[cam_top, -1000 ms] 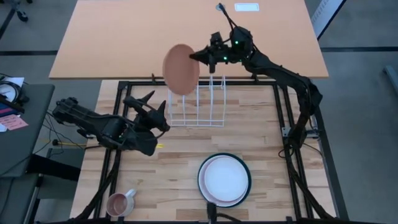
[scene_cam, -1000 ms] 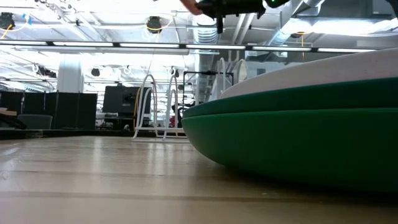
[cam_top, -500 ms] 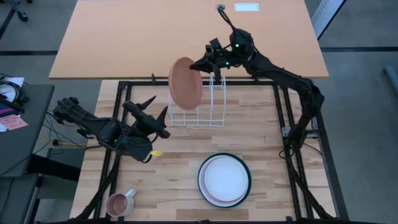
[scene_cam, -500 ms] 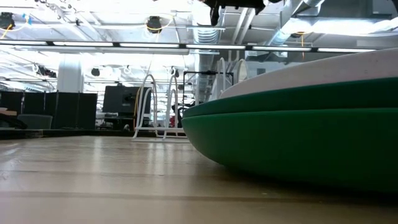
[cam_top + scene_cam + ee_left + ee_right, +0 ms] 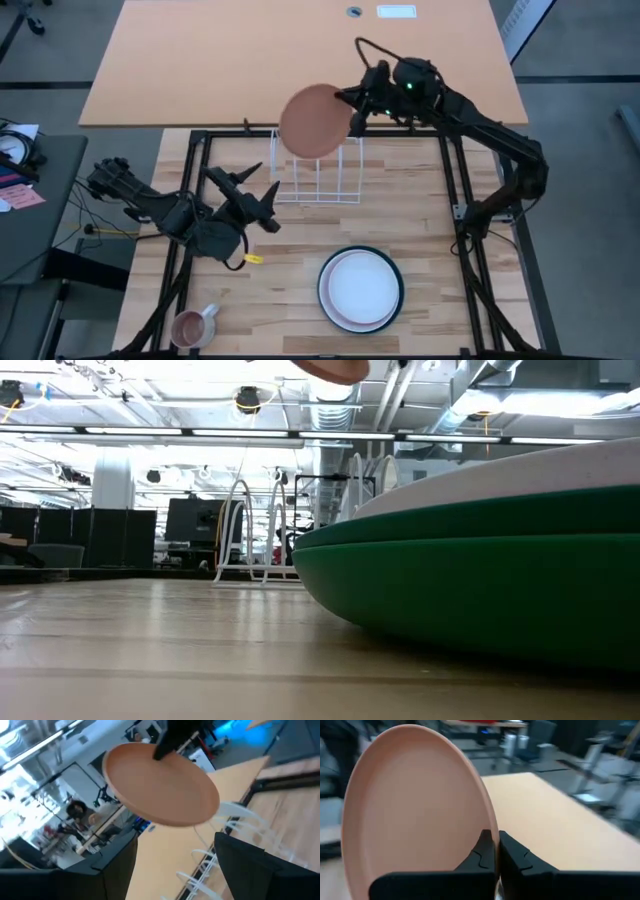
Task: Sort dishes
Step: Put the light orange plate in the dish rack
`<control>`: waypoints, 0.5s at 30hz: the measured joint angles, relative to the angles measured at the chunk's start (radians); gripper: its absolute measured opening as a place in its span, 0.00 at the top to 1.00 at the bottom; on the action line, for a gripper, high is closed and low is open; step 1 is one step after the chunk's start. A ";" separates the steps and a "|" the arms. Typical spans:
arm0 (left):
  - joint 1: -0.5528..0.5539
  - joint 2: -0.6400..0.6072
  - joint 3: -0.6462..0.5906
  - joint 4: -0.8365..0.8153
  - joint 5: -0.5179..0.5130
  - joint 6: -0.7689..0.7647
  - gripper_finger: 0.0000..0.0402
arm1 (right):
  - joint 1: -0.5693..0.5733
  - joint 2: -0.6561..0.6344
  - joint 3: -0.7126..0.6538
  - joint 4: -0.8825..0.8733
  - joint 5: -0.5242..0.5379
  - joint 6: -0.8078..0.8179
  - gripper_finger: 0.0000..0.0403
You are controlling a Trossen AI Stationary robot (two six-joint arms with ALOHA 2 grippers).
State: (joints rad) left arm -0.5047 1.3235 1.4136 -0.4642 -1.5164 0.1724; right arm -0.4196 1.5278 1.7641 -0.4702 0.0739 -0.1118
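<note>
Our right hand (image 5: 352, 107) pinches the round orange-brown plate (image 5: 314, 120) above the white wire rack (image 5: 318, 172); our left hand (image 5: 262, 200) gapes empty.

Orange-brown plate (image 5: 314, 120) hangs tilted, rim pinched in the right gripper (image 5: 352, 110). White plate (image 5: 361, 290) stacked on probably pink and dark green ones, well below it.
</note>
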 joint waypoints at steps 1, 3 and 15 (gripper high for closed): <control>0.006 -0.001 0.000 0.044 -0.016 0.010 0.36 | 0.013 -0.003 0.000 -0.015 0.044 -0.015 0.99; 0.022 -0.001 0.000 0.146 -0.033 0.023 0.36 | 0.036 -0.005 0.000 -0.035 0.121 -0.031 0.99; 0.238 -0.002 0.000 0.543 0.152 0.349 0.36 | 0.213 -0.005 -0.001 0.012 0.302 -0.122 0.99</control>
State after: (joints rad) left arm -0.2672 1.3216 1.4139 0.0790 -1.3648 0.5211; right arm -0.2061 1.5230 1.7634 -0.4583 0.3763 -0.2339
